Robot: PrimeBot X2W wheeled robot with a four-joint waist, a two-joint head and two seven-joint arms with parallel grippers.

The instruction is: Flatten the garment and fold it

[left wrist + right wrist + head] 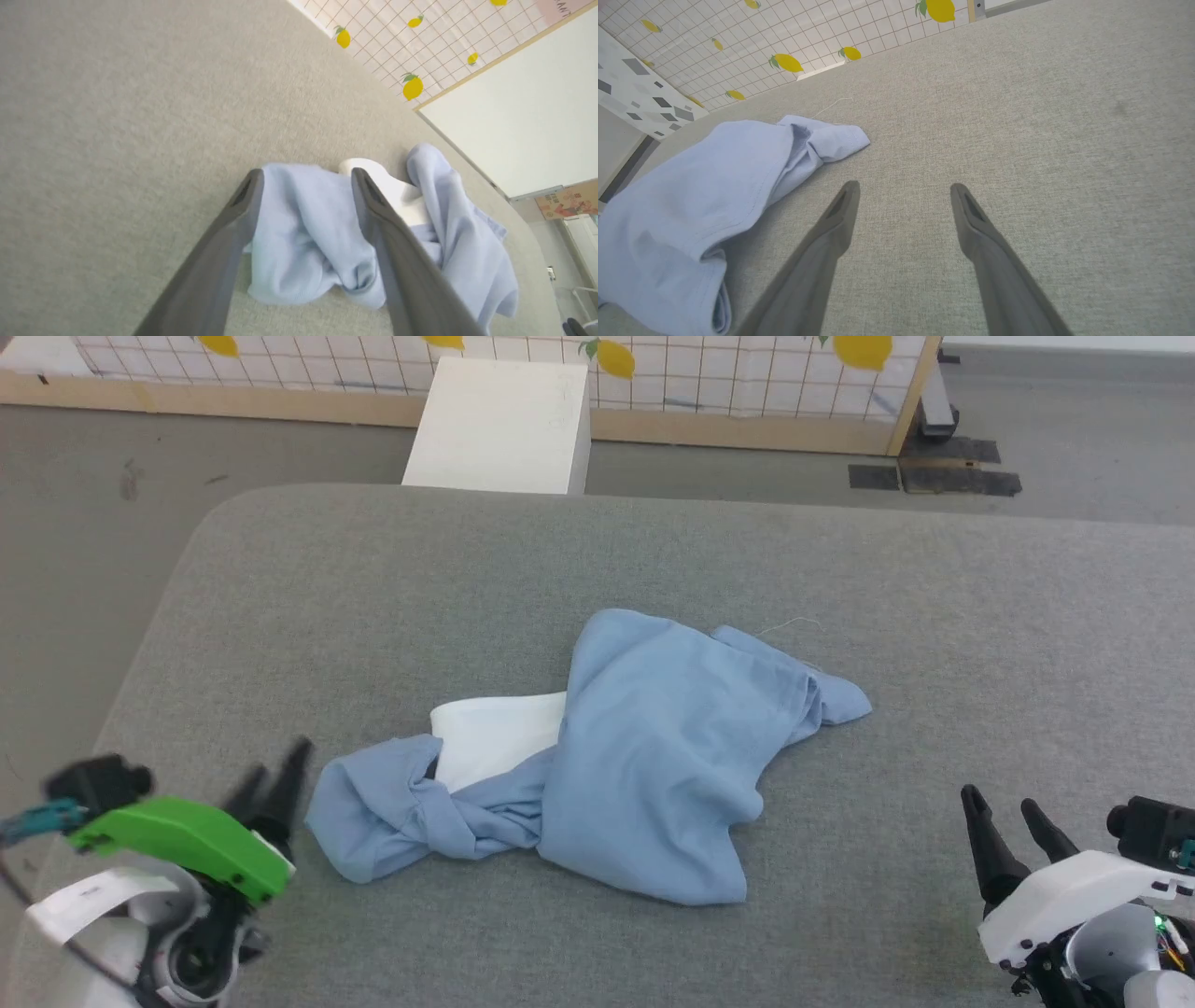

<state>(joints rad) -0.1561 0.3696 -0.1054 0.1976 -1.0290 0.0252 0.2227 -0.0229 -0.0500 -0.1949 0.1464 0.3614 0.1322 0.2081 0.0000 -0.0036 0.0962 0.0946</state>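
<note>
Now the garment [644, 756] lies crumpled, long axis left-right. The left gripper [278, 767], fingers wide, is just beside its twisted end; the right gripper [1001, 803], also wide, stands farther.

We see the garment [644, 756] as soft, matt knit cloth, finely ribbed at its hems, the bench [373, 579] as coarse, matt grey woven fabric, the left claw [278, 763] backed by a smooth green plastic shell, and the right claw [1001, 800] by a faintly glossy white plastic one.
</note>
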